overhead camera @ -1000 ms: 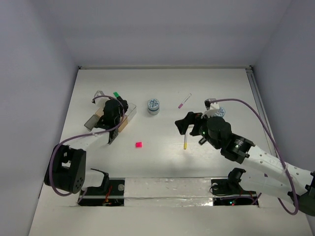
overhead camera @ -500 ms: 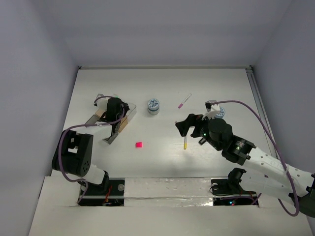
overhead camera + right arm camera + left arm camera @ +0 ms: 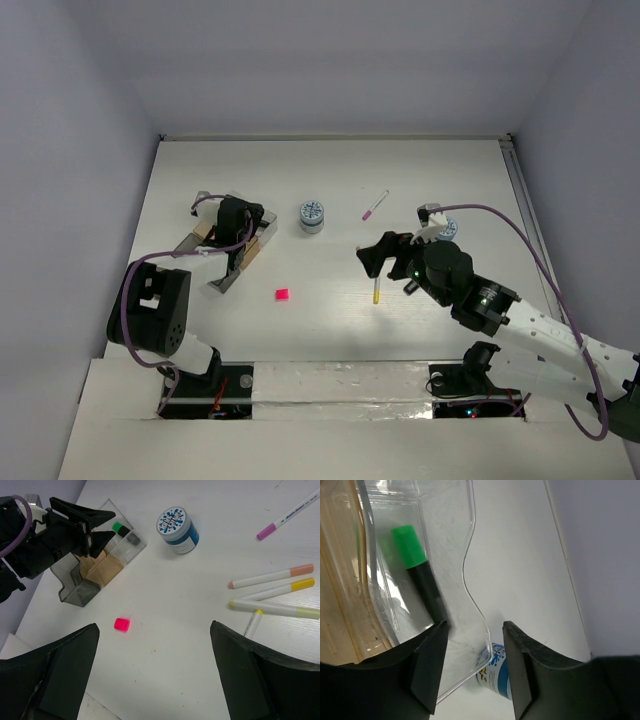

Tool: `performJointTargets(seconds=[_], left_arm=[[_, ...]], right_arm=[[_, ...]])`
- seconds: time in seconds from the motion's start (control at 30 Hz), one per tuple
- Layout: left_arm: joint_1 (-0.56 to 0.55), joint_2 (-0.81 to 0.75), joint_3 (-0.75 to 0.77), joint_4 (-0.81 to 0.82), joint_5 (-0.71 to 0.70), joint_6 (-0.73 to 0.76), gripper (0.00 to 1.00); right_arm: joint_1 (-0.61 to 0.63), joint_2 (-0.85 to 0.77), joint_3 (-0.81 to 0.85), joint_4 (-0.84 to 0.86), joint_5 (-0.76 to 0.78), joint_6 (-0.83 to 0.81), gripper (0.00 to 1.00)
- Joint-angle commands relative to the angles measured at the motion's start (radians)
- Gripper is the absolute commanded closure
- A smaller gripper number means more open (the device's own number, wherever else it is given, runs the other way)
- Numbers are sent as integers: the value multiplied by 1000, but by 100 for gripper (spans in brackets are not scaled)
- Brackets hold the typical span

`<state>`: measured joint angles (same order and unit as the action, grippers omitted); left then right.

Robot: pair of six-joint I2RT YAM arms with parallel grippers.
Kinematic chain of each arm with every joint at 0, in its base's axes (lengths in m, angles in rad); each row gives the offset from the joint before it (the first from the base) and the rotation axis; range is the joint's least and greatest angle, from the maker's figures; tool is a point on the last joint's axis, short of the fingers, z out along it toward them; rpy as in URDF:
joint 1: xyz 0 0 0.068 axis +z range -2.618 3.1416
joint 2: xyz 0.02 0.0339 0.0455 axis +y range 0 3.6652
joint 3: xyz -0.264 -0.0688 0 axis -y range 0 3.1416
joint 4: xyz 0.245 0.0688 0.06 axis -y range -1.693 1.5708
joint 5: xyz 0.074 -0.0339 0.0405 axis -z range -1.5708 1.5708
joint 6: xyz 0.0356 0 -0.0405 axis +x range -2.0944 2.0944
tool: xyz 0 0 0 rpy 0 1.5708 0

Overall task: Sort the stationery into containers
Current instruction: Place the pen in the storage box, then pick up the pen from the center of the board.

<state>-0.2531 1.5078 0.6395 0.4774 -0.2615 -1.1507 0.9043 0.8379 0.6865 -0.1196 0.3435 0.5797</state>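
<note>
The containers (image 3: 228, 248) stand at the left: a clear tray (image 3: 445, 555), a tan one (image 3: 102, 567) and a smoky grey one (image 3: 77, 590). A black marker with a green cap (image 3: 417, 575) lies in the clear tray. My left gripper (image 3: 472, 667) is open and empty just above that tray's edge. My right gripper (image 3: 154, 625) is open and empty above bare table. A pink cube (image 3: 122, 624) lies left of it. Several white pens (image 3: 272, 577) lie to its right. A blue-white jar (image 3: 177, 524) stands past the trays.
A white pen with a pink tip (image 3: 375, 205) lies alone at the back middle. A second blue-white jar (image 3: 447, 227) shows partly behind the right arm. The table's right edge has a rail (image 3: 520, 190).
My left arm has folded closer over the trays. The green cap that showed beyond its gripper in the top view is hidden there now. My right arm has barely moved.
</note>
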Motion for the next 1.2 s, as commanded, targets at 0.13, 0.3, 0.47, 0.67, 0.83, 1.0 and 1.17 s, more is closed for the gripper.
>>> performJointTargets(seconds=[0.13, 0.3, 0.47, 0.67, 0.83, 1.0, 1.17], left_arm=[[6, -61, 28, 33, -25, 37, 46], [6, -139, 34, 50, -21, 97, 43], [-34, -257, 20, 113, 5, 231, 45], [-202, -411, -9, 178, 50, 423, 67], [-402, -454, -41, 208, 114, 549, 81], [-520, -489, -127, 253, 244, 580, 91], [-565, -543, -179, 245, 327, 651, 93]], right_arm=[[-4, 1, -2, 32, 29, -11, 2], [-4, 12, -15, 14, 64, 2, 14], [-4, 33, -44, -47, 161, 51, 43], [-13, 81, -77, -147, 225, 150, 88], [-53, 156, -82, -201, 229, 204, 99], [-142, 240, -59, -297, 229, 273, 74], [-272, 256, -53, -380, 213, 284, 32]])
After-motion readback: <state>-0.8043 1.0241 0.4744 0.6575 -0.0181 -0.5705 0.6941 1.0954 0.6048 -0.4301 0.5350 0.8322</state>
